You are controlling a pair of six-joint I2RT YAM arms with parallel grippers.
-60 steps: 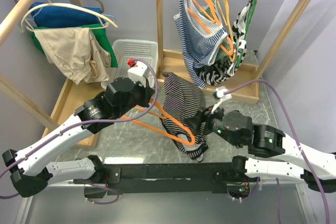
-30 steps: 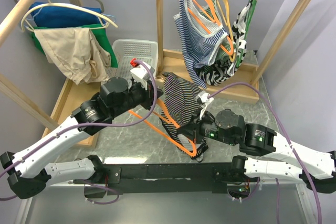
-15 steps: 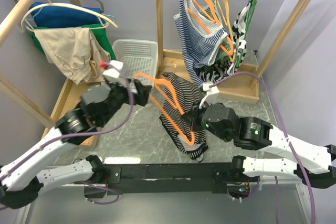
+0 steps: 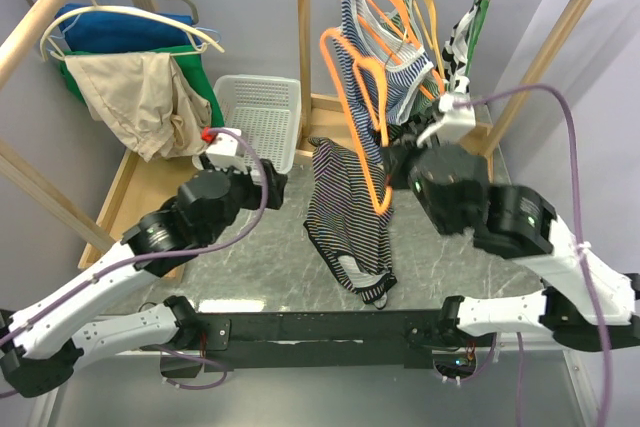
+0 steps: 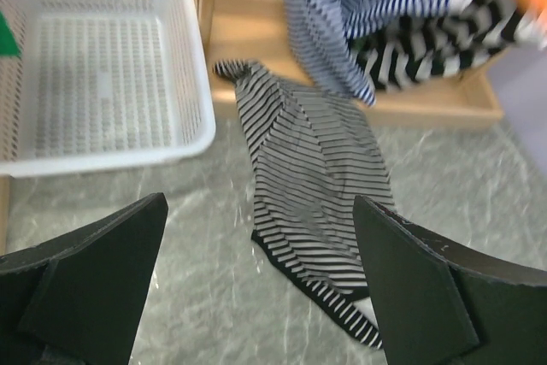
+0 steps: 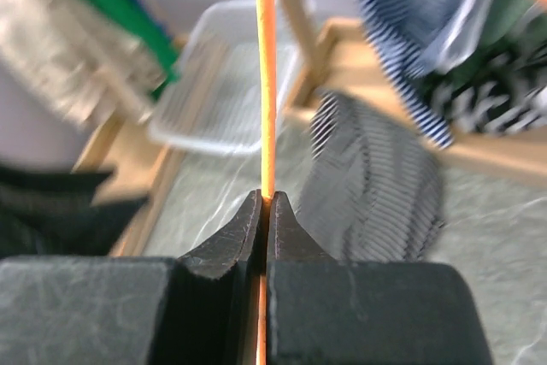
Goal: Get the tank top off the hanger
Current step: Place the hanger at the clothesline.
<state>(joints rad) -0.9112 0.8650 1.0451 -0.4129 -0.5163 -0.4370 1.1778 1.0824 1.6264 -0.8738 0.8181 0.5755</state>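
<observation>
Tank top (image 4: 345, 212) lies flat on the table (image 4: 420, 267), centre, just near of the basket (image 4: 258, 107); it looks fully off. Orange hanger (image 6: 266, 74) is up bare, probably lifted to clear it. Right claw (image 6: 266, 203) is clamped on the hanger wire. Left claw (image 5: 261, 211) is wide open, empty, left of the top.

open marble table (image 4: 255, 262) lies left of the flat tank top (image 4: 345, 212). the white basket (image 4: 262, 107) walls the far left; the rack's wooden base (image 4: 470, 175) and hanging garments (image 4: 400, 132) close the back; the raised orange hanger (image 6: 266, 74) crosses overhead.
</observation>
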